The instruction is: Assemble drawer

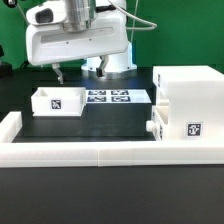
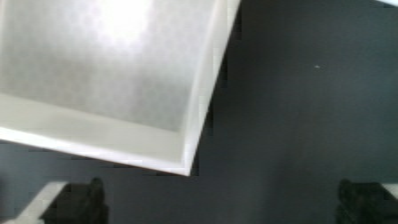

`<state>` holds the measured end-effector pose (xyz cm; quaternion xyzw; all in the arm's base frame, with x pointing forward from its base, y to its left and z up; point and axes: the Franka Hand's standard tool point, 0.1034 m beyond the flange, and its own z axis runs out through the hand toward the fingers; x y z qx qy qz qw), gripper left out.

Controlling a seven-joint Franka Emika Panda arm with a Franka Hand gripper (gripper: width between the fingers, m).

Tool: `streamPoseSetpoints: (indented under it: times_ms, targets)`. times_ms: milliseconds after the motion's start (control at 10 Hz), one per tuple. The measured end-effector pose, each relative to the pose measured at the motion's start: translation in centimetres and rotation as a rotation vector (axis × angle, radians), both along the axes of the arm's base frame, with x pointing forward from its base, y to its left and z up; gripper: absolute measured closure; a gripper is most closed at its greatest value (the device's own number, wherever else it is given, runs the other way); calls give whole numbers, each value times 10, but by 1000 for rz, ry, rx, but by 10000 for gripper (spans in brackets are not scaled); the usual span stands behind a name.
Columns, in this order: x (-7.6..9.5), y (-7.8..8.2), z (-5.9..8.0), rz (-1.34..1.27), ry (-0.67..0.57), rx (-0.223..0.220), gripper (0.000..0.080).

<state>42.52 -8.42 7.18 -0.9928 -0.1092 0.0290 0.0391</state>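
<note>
End effector (image 2: 222,200) is held spread wide above loose tray (image 1: 56,101) nr far edge of bench (image 1: 100,125); jaws should be centred over one wall & lowered squarely before closing

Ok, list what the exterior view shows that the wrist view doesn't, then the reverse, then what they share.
Only the exterior view: the tall casing at the exterior view's right, a knobbed tray at its lower front, apparently partly slid in, the marker board and the long rail in front.
Only the wrist view: the bare inside of the loose tray seen from above.
Both: the loose tray resting on the dark table, and the jaws standing open, clear of it.
</note>
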Motion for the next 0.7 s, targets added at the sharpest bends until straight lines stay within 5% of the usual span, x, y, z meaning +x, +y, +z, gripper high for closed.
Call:
streamPoseSetpoints:
  times_ms: [300, 700]
  targets:
    - [-24, -2, -22, -47, -68, -45, 150]
    - [-32, -4, -45, -98, -163, -71, 150]
